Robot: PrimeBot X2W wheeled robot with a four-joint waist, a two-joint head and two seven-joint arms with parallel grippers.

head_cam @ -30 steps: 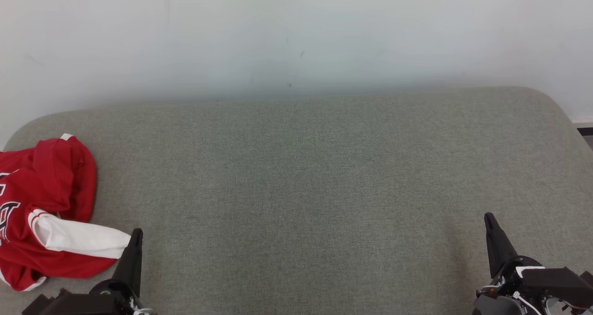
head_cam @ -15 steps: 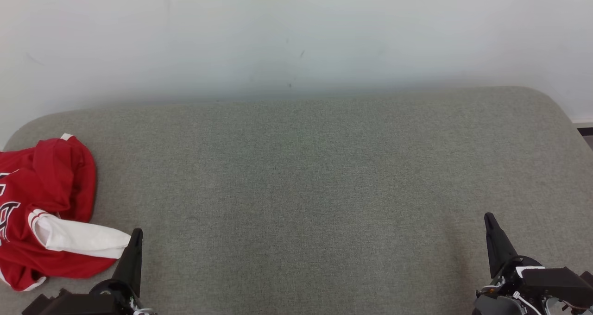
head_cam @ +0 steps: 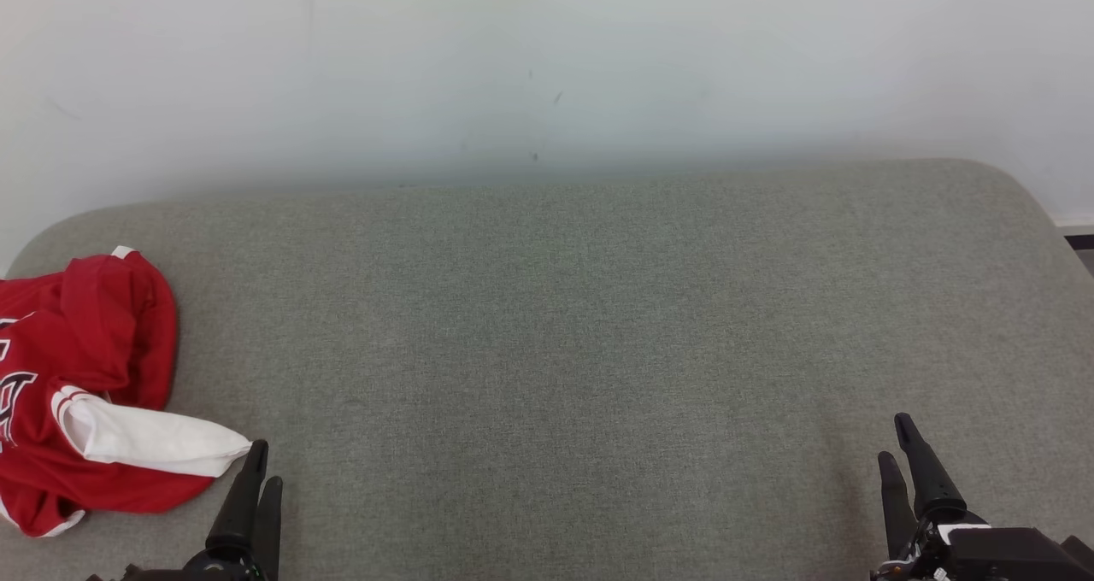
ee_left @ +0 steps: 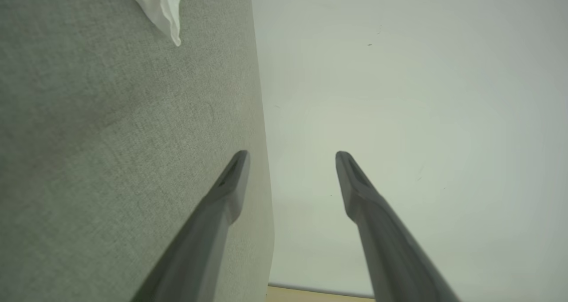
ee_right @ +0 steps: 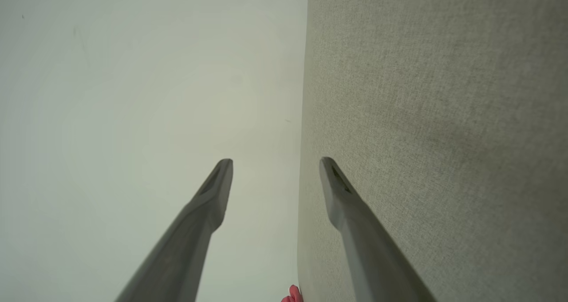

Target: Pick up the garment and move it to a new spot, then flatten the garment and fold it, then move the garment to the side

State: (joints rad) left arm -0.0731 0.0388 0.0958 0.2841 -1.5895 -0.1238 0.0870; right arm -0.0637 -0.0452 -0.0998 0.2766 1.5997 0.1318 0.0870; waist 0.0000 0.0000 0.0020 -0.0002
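Garment (head_cam: 94, 342) crumpled at left edge of grey cushion (head_cam: 547, 350); left end effector (head_cam: 266, 464), right end effector (head_cam: 892, 437) spread wide, empty

Grey fabric surface (head_cam: 547, 350) (white wall (head_cam: 547, 51) behind).

The garment (head_cam: 85, 367) lies at the left end of the cushion (head_cam: 555, 350), a wall (head_cam: 547, 51) behind it.

Crumpled red-and-white jersey garment (head_cam: 85, 342): at the left end of the grey woven-fabric cushion (head_cam: 555, 350), cut off by the head view's left edge.
Black lettering (head_cam: 13, 389): on the garment, partly cut off, unreadable.
White sleeve end (ee_left: 155, 0): clipped by the left wrist view's top edge.
Red scrap (ee_right: 290, 295): beside the cushion's edge, too little showing to identify.
Left gripper (head_cam: 266, 463), right gripper (head_cam: 893, 437): bodies cut off at the cushion's near side.
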